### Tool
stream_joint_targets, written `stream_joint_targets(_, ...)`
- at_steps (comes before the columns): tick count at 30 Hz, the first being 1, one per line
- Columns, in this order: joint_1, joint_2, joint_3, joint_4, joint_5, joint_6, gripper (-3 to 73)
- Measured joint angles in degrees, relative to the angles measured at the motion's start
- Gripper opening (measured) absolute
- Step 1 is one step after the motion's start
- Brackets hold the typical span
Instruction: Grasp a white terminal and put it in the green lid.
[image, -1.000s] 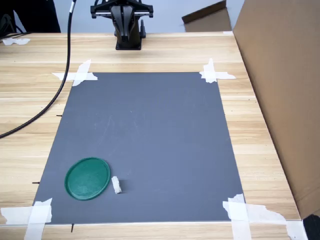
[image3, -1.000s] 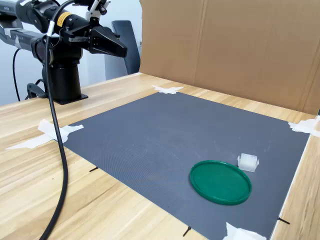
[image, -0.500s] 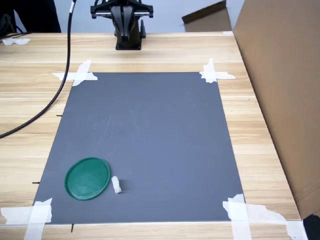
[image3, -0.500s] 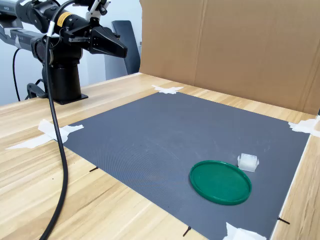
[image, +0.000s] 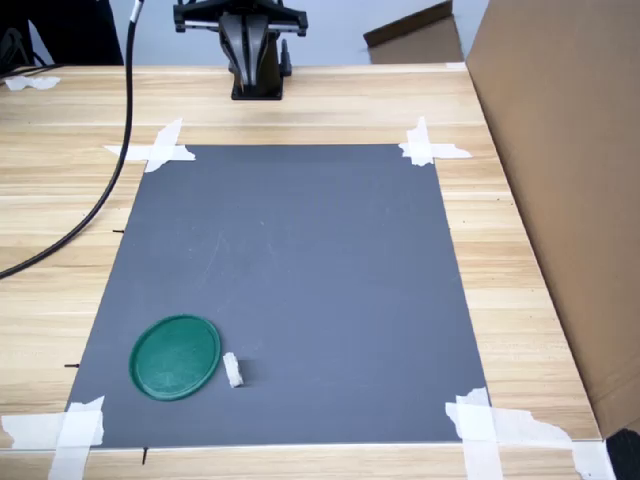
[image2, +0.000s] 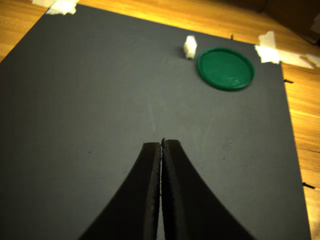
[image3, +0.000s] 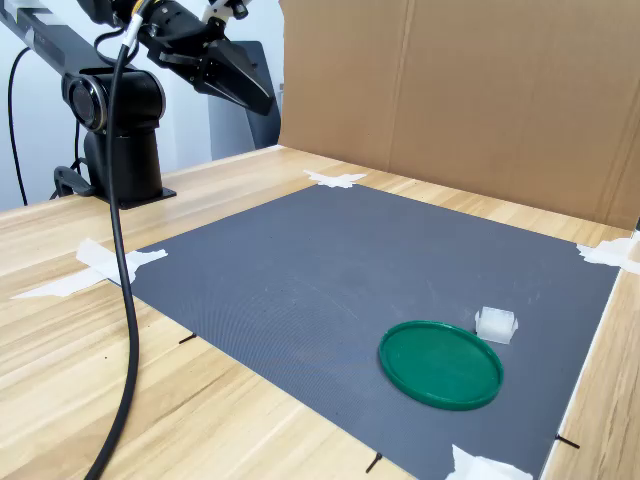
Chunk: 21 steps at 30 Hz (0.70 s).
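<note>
Cardboard walls (image3: 480, 100) close off one side of a pale wooden worktop (image: 300, 100), and a large grey mat (image: 290, 280) is taped to it at the corners with white masking tape (image: 430, 148). At the far edge in the first exterior view stands the black arm (image3: 110, 110), raised well clear of the mat, with a black cable (image: 100, 190) trailing across the wood. Its hand (image2: 161, 145) is pressed closed and empty, the two dark fingers (image2: 150, 190) meeting along a thin seam in the wrist view.

Near the mat's front corner, at the first exterior view's left, lies the green lid (image: 176, 357), flat and rim up. Just beside it, apart by a thin strip of mat, sits the white terminal (image: 232, 370).

That block looks very light, stiff and smooth, so it would probably skid or flip if nudged off-centre. Pinching its two long flat sides squarely seems the safest hold, with the fingers first opened a little wider than the block.

Its fine shape is too small to read, whether it has slots or pins. The arm's upper part is cut off in both exterior views.
</note>
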<state>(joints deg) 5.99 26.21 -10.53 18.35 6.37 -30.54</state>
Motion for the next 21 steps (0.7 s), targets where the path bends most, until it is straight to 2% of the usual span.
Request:
stream_joint_targets(2, 0.00, 1.41, -1.01, 0.00, 0.97, -0.12, -2.8)
stream_joint_targets(5, 0.00, 7.16, -11.62, -1.52, 15.76, -1.17, -2.8)
stream_joint_targets(8, 0.00, 8.78, -15.71, -1.74, 21.84, -1.22, -2.8)
stream_joint_targets(9, 0.00, 10.90, -20.16, -2.12, 28.25, -0.90, -2.8)
stream_joint_targets(10, 0.00, 11.91, -21.67, -2.37, 30.21, -0.58, -2.8)
stream_joint_targets(13, 0.00, 15.14, -27.10, -5.11, 37.26, 1.77, -2.8)
stream_joint_targets(14, 0.00, 17.64, -30.69, -8.07, 41.45, 3.85, -2.8)
stream_joint_targets(17, 0.00, 23.52, -38.34, -12.48, 47.90, 6.54, -2.8)
stream_joint_targets(21, 0.00, 29.62, -44.60, -12.80, 51.67, 7.24, -2.8)
